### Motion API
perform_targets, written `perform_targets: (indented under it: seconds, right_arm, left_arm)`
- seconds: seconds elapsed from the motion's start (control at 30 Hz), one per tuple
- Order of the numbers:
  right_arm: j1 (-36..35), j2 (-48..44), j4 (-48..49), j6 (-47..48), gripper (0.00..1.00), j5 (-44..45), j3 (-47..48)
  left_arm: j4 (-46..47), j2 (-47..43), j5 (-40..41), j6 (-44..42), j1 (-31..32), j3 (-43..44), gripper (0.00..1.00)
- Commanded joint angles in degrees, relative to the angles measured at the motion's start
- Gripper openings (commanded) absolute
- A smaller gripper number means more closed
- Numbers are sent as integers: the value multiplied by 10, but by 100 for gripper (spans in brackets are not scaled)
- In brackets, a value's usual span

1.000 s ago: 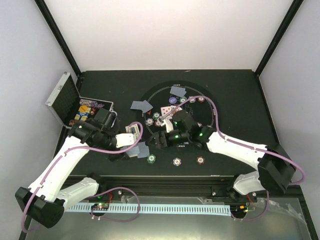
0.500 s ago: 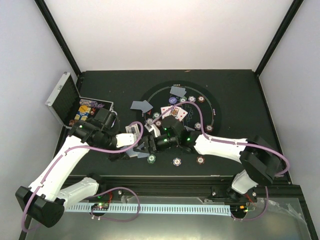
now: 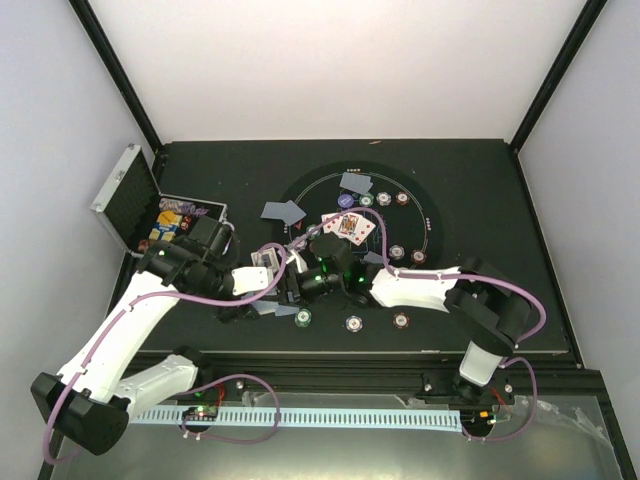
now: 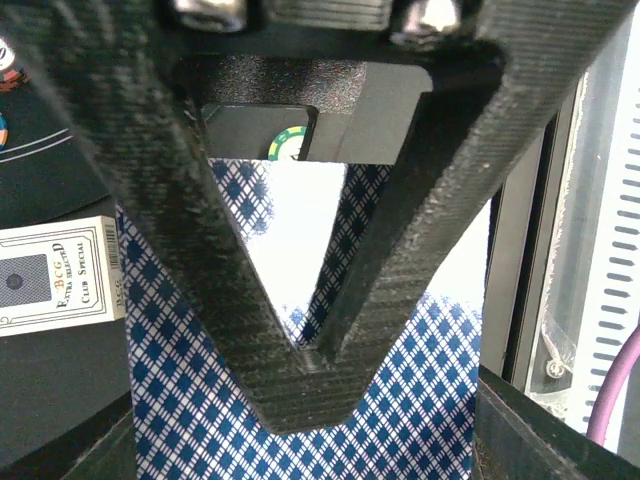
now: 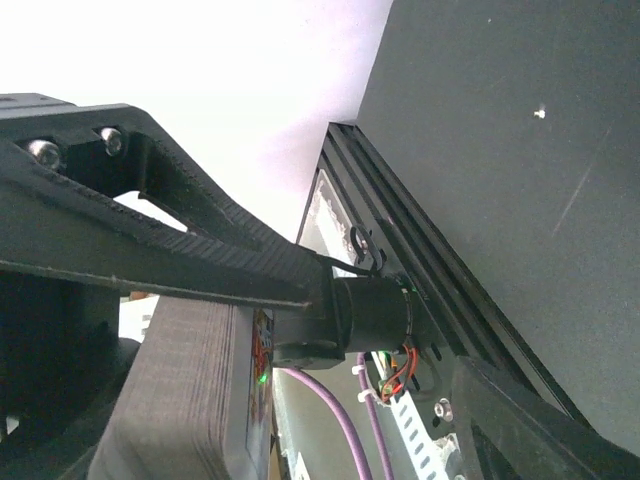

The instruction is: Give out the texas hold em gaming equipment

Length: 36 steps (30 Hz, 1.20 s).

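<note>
My left gripper [image 4: 310, 355] is shut on a deck of playing cards [image 4: 420, 400] with blue diamond backs; in the top view it [image 3: 262, 298] hangs over the table's near left. My right gripper [image 3: 292, 288] has reached across and stands right beside it, open. In the right wrist view the deck's stacked edge [image 5: 175, 400] sits just under the upper finger [image 5: 200, 260], and the right gripper [image 5: 390, 340] holds nothing. Face-up cards [image 3: 346, 225] and grey-blue cards [image 3: 283, 212] lie on the round mat [image 3: 432, 222]. Striped chips [image 3: 303, 318] and a red triangle marker [image 3: 296, 229] lie around them.
The open silver case [image 3: 130, 192] with more pieces stands at the far left. A white card box [image 4: 60, 275] lies on the table beside the deck. More chips [image 3: 401, 321] sit near the front edge, and a black rail [image 5: 420, 250] runs along it.
My right arm has swung left from over the mat to the deck in my left gripper, its jaws narrowing somewhat. The left arm has not moved.
</note>
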State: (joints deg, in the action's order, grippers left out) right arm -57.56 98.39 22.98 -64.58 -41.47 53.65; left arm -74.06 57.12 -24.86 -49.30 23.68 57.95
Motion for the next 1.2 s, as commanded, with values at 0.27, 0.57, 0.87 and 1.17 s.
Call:
perform_targets:
  seconds: [0.27,0.57,0.87,1.17]
  right_arm:
    - [34,-7,-41,29,60,27,-38]
    - [37,-55,-107,66,38,48,-36]
    - [38,-91,-170,97,15,66,-23]
    - [54,-120,-230,129,8,77,-9]
  left_arm:
    - [-2,-4,-18,-4,-2,23,2]
    - [5,-2,-15,-4,-2,14,2]
    - [5,-2,-15,-3,-2,14,2]
    - [6,-2,-17,-3,-2,15,1]
